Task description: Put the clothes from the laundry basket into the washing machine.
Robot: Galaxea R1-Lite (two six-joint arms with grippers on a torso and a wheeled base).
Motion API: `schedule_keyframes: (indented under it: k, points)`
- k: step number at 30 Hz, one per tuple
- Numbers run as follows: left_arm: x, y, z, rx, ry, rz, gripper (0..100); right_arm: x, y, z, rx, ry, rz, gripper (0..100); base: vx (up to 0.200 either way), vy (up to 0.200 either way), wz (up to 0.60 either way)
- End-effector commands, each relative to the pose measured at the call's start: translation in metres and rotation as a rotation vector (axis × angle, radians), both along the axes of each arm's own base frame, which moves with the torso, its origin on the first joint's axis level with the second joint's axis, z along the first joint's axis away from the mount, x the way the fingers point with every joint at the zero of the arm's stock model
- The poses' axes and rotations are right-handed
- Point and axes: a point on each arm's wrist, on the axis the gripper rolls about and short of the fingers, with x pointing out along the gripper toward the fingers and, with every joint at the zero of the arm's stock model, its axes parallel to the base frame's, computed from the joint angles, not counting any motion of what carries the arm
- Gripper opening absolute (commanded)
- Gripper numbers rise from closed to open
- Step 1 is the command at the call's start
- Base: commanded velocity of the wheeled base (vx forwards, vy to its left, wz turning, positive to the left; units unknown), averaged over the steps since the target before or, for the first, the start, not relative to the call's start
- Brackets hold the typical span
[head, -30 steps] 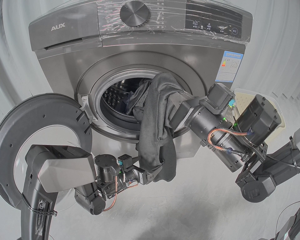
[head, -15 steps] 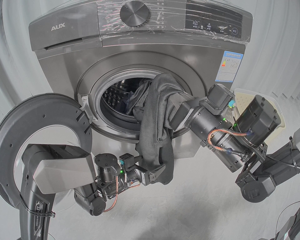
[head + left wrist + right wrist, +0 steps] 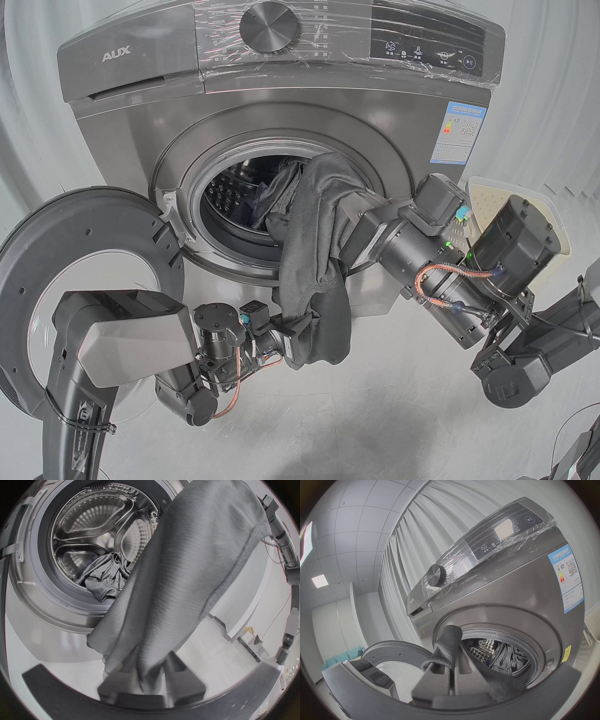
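A dark grey garment hangs from the washing machine's round opening down toward the floor. My right gripper is shut on its upper end at the opening's right side, and the cloth drapes over that wrist. My left gripper is open around the garment's lower hem, below the opening. Another dark piece of clothing lies inside the steel drum. The cream laundry basket peeks out behind my right arm.
The machine's round door stands swung open to the left, above my left arm. Pale bare floor spreads in front of the machine. Curtains hang behind and to the right.
My left gripper has risen a little and shifted toward the machine, gathering the garment's lower hem upward. My right arm has edged slightly down.
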Motion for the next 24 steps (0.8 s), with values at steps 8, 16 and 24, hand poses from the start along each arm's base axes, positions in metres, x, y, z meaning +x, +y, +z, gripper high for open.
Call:
schedule_keyframes:
  k: [8, 16, 24]
  points:
    - [-0.027, 0.023, 0.038, -0.009, -0.01, 0.017, 0, 0.0, -0.017, -0.003, -0.017, 0.025, -0.035, 0, 0.0, 0.0, 0.0]
    - [-0.085, 0.068, 0.095, -0.036, -0.048, -0.066, 0, 0.007, -0.069, -0.016, -0.058, 0.073, -0.17, 0, 0.0, 0.0, 0.0]
    - [-0.105, 0.092, 0.115, -0.064, -0.078, -0.145, 0, -0.002, -0.085, -0.023, -0.052, 0.1, -0.189, 0, 0.0, 0.0, 0.0]
